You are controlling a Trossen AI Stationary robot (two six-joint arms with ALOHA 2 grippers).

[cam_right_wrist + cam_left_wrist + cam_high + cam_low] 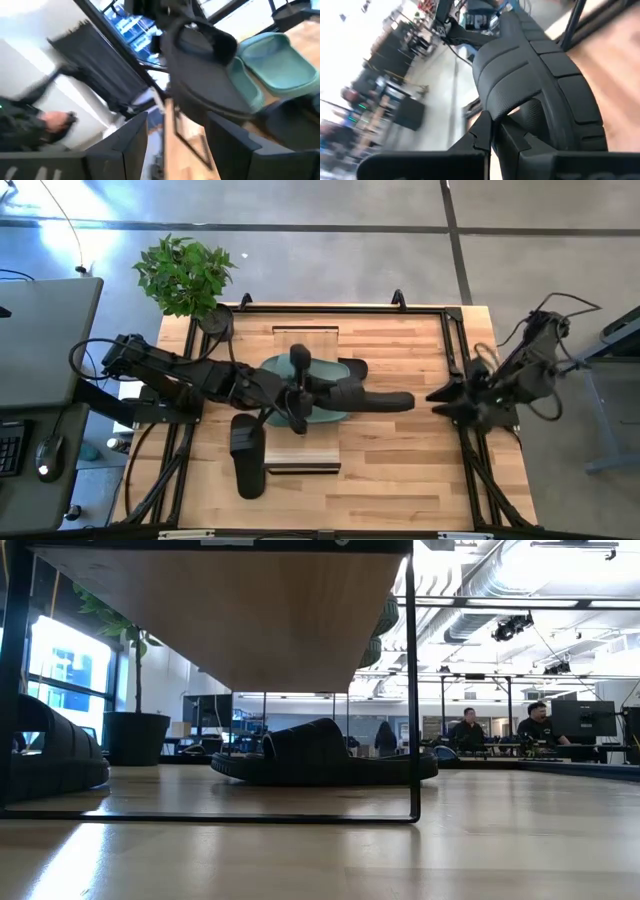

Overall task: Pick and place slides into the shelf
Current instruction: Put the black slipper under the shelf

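The shelf (305, 332) is a narrow light wood plank on a thin black frame in the middle of the table; its underside shows in the low view (290, 620). Sage green slides (283, 367) lie on its top. My left gripper (318, 393) reaches over them from the left and is shut on a black slide (380, 400) that sticks out past the shelf's right edge. Another black slide (248, 452) lies on the table left of the shelf's near end. My right gripper (437, 395) is moving, part open and empty, at the table's right edge. My left gripper pinches the black slide at the edge of its wide strap (507, 107) between its two fingers (481, 134). The fingers come level from the table's left. The slide is turned partly onto its side, its sole rim (570, 85) showing. Whether it touches the table I cannot tell.
A potted plant (185, 275) stands at the table's far left corner. The low view shows a black slide (320, 755) beyond the shelf's thin frame leg (412, 690) and another at the left (50, 755). People sit in the room behind (465, 728).
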